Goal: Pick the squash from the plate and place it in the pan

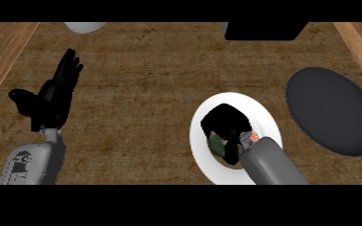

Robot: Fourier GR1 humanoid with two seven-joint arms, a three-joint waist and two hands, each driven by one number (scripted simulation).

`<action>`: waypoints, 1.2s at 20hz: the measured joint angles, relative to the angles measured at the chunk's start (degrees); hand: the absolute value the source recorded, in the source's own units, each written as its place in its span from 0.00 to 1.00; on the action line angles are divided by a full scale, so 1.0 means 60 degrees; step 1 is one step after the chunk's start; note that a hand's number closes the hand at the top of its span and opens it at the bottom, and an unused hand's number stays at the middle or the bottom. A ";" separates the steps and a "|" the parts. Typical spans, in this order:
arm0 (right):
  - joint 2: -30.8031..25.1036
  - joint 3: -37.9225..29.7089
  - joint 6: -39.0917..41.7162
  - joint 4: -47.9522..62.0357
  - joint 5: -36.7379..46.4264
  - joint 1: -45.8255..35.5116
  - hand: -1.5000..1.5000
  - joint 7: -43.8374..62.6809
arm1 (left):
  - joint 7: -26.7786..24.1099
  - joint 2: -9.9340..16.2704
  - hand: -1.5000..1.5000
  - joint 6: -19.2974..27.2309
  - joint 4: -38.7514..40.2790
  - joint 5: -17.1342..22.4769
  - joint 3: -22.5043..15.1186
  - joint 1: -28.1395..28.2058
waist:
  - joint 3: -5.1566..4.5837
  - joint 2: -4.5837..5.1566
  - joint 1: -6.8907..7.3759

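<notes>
On the brown counter (155,76), your right hand (225,122) curls over the squash (218,146), which sits on the white plate (205,163). Expect a stiff, smooth rind; grasp across its middle. The pan (325,110) lies right. Your left hand (53,96) rests, fingers spread.

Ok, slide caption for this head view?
Right hand curled over squash on white plate; dark pan beside; left hand rests open.

Two grey forearms, black left hand (50,100), black right hand (225,120), small red patch by the right wrist
</notes>
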 measured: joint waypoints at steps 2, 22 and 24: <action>-0.0010 -0.0145 -0.0190 -0.0300 0.0008 0.0184 1.00 -0.0022 | -0.0080 -0.0051 0.50 -0.0007 0.0040 -0.0033 -0.0022 0.0059 | 0.0003 0.0005 -0.0015; -0.2939 -0.2153 -0.2875 -1.0158 -0.2269 0.8622 1.00 -0.1822 | 0.0030 0.0094 0.50 0.0063 -0.0504 0.0097 0.0325 0.0742 | 0.0010 -0.0101 -0.0652; -0.2751 -0.2723 -0.2907 -1.0168 -0.2501 0.8771 1.00 -0.1982 | 0.0002 0.0053 0.50 0.0043 -0.0470 0.0094 0.0273 0.0643 | 0.0011 -0.0062 -0.0550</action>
